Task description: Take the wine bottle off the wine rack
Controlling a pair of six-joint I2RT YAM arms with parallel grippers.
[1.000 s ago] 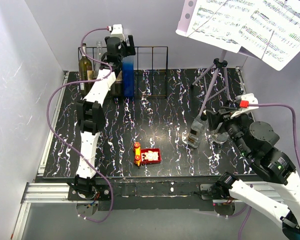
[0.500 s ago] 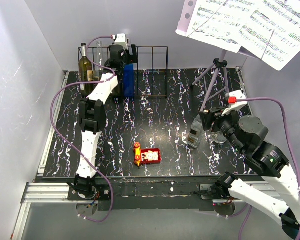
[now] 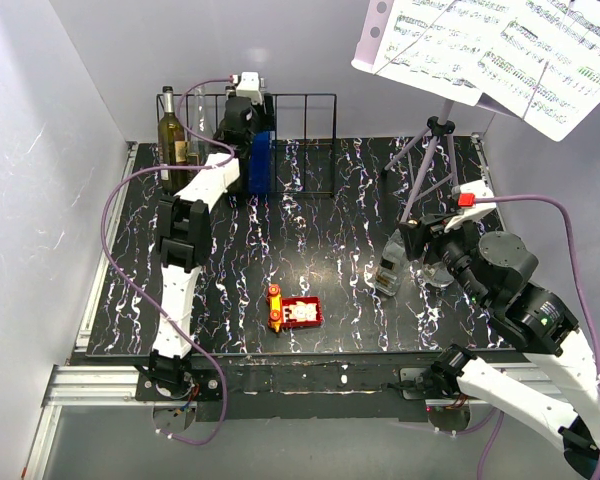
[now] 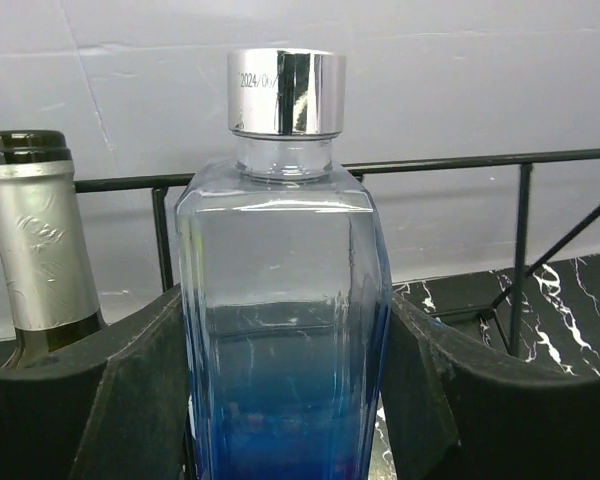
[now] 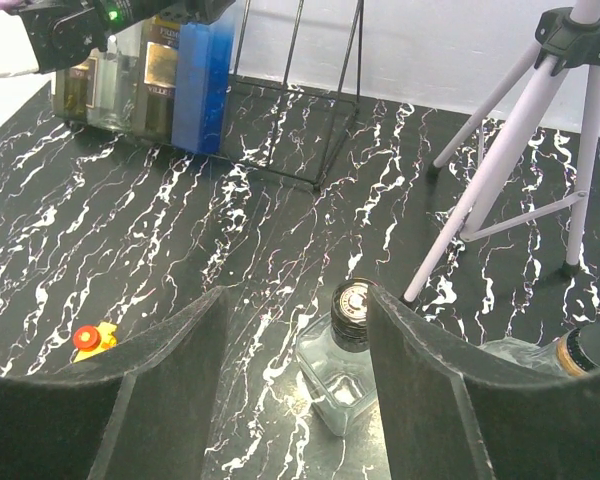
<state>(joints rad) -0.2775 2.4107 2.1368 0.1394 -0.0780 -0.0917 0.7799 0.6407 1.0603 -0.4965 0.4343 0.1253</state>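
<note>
The left gripper [image 4: 285, 390] is clenched on the blue bottle [image 3: 258, 165], a finger flat against each side. The bottle stands upright in the rack [image 4: 460, 160] at the table's [image 3: 330, 230] far left, with a green foil-topped bottle [image 4: 40, 250] just to its left. Over on the right, the right gripper [image 5: 298, 295] hangs with its jaws apart above a small clear bottle [image 5: 345, 370], touching nothing.

White walls [image 3: 40, 120] stand around a black table [image 3: 340, 220] with white streaks. A music stand [image 3: 427, 172] with paper sheets [image 3: 500, 50] is far right.
</note>
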